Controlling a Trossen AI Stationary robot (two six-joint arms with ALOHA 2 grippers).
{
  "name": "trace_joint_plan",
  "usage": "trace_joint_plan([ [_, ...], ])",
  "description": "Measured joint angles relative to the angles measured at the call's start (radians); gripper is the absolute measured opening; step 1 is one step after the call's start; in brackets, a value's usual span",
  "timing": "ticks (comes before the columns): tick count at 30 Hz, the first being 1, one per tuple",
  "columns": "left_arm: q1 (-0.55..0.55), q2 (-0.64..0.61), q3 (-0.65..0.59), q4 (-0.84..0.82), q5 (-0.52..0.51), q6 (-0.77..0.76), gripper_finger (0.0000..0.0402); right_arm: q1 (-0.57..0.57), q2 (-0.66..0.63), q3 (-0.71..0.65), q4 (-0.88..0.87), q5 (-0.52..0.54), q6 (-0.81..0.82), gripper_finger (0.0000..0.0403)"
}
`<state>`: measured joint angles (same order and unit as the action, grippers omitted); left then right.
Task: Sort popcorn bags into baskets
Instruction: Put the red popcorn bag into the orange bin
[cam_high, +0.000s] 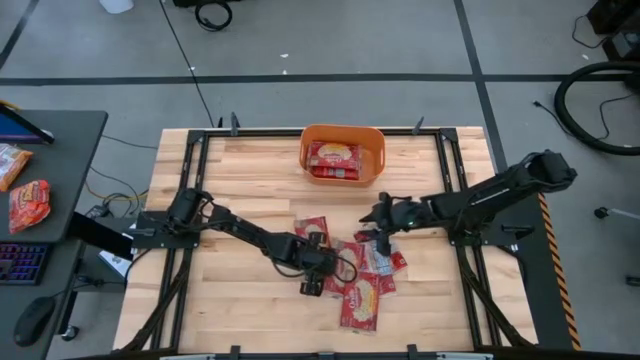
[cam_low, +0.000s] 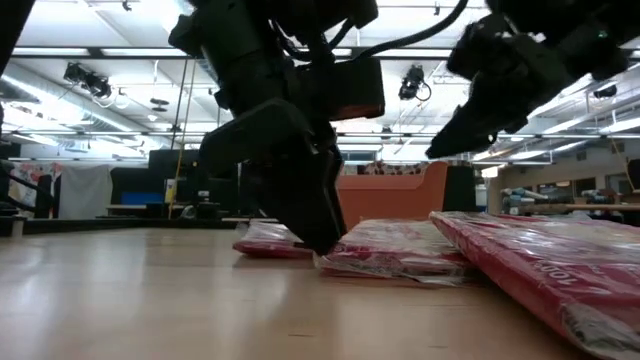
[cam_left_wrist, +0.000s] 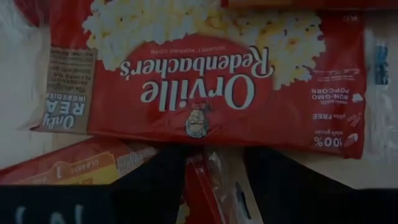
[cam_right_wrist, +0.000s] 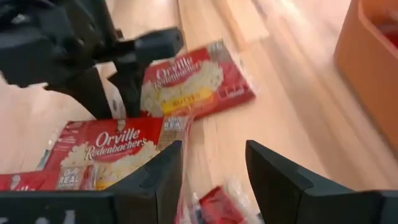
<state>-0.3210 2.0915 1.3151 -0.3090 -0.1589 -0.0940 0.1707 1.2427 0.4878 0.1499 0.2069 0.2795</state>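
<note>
two dark arms over one big wooden table (cam_high: 250, 180), and the pile is where it's all happening. the left arm (cam_high: 235, 232) stretches in low across the boards, the right arm (cam_high: 490, 192) angles in from the far side. up at the back edge sits the orange basket (cam_high: 343, 152), with red popcorn packets (cam_high: 333, 157) lying inside it, well apart from both grippers.

down in the middle, the loose popcorn bags (cam_high: 358, 278) lie scattered and overlapping flat on the wood, one more bag (cam_high: 311, 229) just beside the heap.

left gripper (cam_high: 313, 285) is right down at the near edge of the pile, tips at table level in the low view; its fingers (cam_left_wrist: 149, 180) stand apart with the edge of a red packet (cam_left_wrist: 208, 186) between them, not pinched that i can see. right gripper (cam_high: 382, 240) hangs just above the heap's far side, fingers (cam_right_wrist: 155, 180) part open, nothing in them, packets lying on the wood below.

off the table, a side desk (cam_high: 60, 150) carries two more packets (cam_high: 28, 204).
</note>
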Motion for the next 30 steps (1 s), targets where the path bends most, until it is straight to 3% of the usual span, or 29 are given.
trace_joint_plan([
  [9, -0.009, 0.004, -0.019, 0.119, -0.012, 0.044, 0.0171, 0.009, 0.179, 0.053, -0.051, -0.077, 0.085, 0.018],
  [14, -0.042, 0.01, -0.022, 0.204, -0.11, 0.136, 0.0171, 0.025, 0.232, 0.053, -0.05, -0.078, 0.145, 0.018],
  [21, -0.092, 0.014, -0.024, 0.295, -0.265, 0.287, 0.0171, 0.046, 0.239, 0.051, -0.049, -0.074, 0.192, 0.018],
  [30, -0.09, 0.012, -0.023, 0.295, -0.3, 0.289, 0.0171, 0.043, 0.159, 0.051, -0.023, -0.153, 0.167, 0.018],
])
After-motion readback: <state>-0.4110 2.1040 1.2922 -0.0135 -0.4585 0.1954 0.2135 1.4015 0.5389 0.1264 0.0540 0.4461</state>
